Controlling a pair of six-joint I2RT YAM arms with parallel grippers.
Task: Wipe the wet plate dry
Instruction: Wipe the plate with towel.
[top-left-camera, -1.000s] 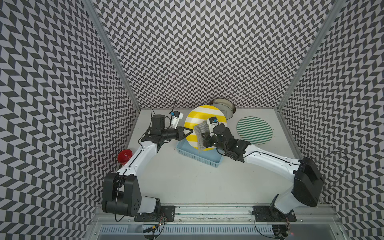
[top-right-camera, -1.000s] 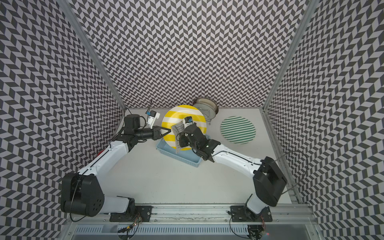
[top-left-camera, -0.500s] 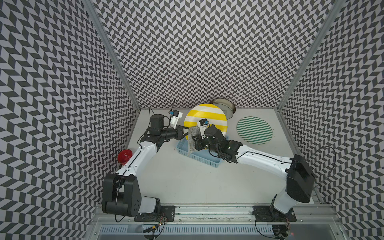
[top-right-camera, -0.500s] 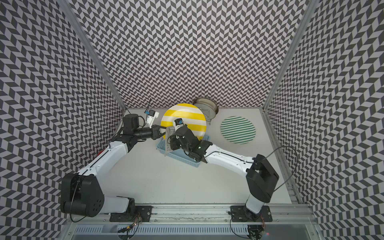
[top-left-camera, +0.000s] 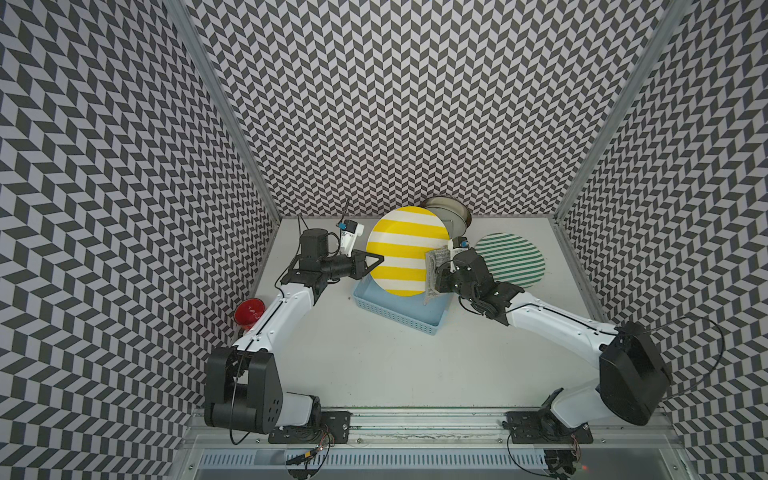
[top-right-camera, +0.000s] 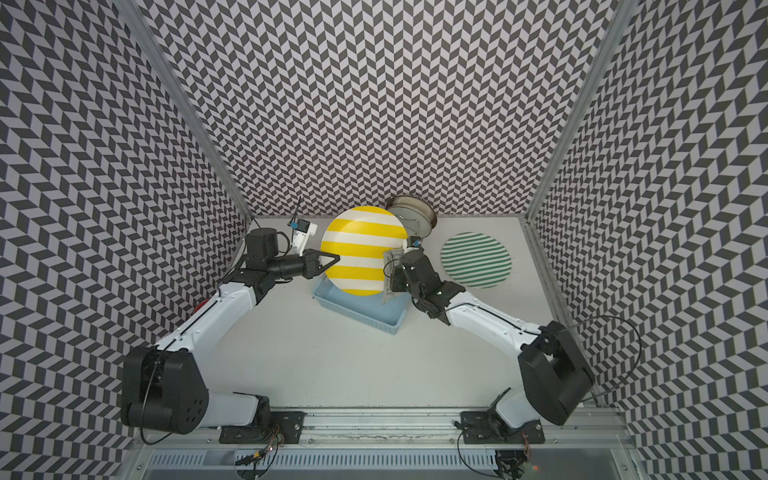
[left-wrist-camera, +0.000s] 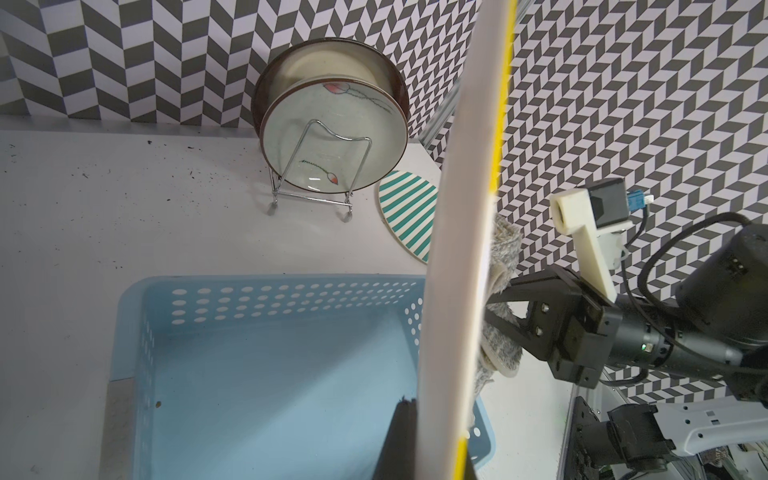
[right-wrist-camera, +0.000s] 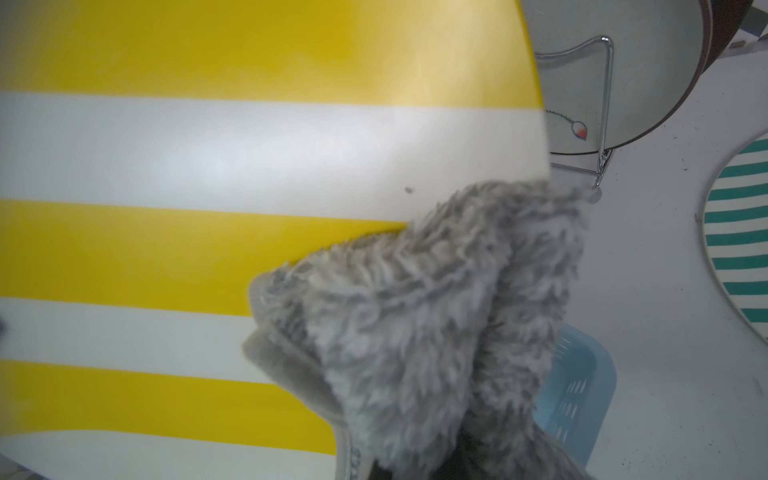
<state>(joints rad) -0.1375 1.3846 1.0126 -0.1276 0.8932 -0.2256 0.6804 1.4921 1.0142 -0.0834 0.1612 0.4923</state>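
Here, in both top views, a pale grey table (top-left-camera: 374, 365) sits inside a booth whose three walls (top-left-camera: 395, 104) carry a black-and-white zigzag print. A metal rail (top-left-camera: 415, 415) along the near edge bears the bases of the two arms.

On the table lie one blue basket (top-left-camera: 390, 313), one green-striped plate (top-left-camera: 513, 259) flat near the right wall, and one red bowl (top-left-camera: 248, 311) at the left edge, partly hidden by the left arm. Dishes (top-left-camera: 453, 216) stand against the back wall.

The yellow-striped plate (top-left-camera: 405, 249) is held tilted up above the far part of the basket. The left gripper (top-left-camera: 376, 262) is clamped on its left rim. The right gripper (top-left-camera: 442, 274) is clenched on one grey cloth (top-left-camera: 432, 270), which presses against the plate's right edge.

The left wrist view shows the yellow-striped plate edge-on, crossing over the basket, with the cloth touching its striped face. Behind it, one wire rack (left-wrist-camera: 311, 198) holds two dishes: a pale flowered one in front and a brown-rimmed one behind. Dark specks dot the table there.

The right wrist view is filled by the plate's yellow and white bands, with the fluffy cloth lapping over the rim. Beyond it show the rack, a corner of the basket and part of the green-striped plate.
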